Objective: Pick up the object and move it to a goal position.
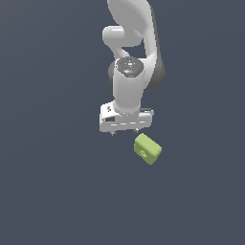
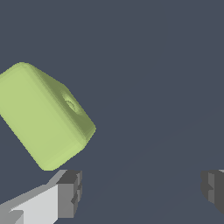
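Observation:
The object, a small lime-green rounded block with a small round hole mark on one face, lies on the dark floor, turned at an angle. It fills much of the wrist view. My white gripper hangs just above and to the exterior view's left of the block, apart from it. In the wrist view the gripper is open, its two grey fingertips wide apart, with nothing between them; the block sits off to one side of the gap.
The white arm rises behind the gripper. A plain dark grey floor surrounds the block.

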`<control>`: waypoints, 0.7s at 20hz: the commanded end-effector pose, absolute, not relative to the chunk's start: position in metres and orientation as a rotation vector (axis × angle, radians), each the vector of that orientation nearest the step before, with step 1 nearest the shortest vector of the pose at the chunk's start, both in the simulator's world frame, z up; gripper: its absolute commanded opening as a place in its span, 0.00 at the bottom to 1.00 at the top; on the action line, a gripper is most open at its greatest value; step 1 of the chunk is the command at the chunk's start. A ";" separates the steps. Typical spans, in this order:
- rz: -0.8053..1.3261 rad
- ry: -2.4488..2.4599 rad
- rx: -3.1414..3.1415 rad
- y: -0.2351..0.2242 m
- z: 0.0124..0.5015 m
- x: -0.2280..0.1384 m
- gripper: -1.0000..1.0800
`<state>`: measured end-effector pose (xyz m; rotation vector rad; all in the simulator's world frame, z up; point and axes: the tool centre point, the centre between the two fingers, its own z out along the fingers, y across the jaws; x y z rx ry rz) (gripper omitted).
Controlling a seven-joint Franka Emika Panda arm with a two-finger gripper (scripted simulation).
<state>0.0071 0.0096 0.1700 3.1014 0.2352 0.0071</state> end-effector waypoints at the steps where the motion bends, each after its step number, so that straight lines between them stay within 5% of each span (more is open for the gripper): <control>1: 0.005 0.295 3.097 0.016 0.168 0.009 0.96; 14: -0.004 0.875 3.002 0.078 0.154 0.026 0.96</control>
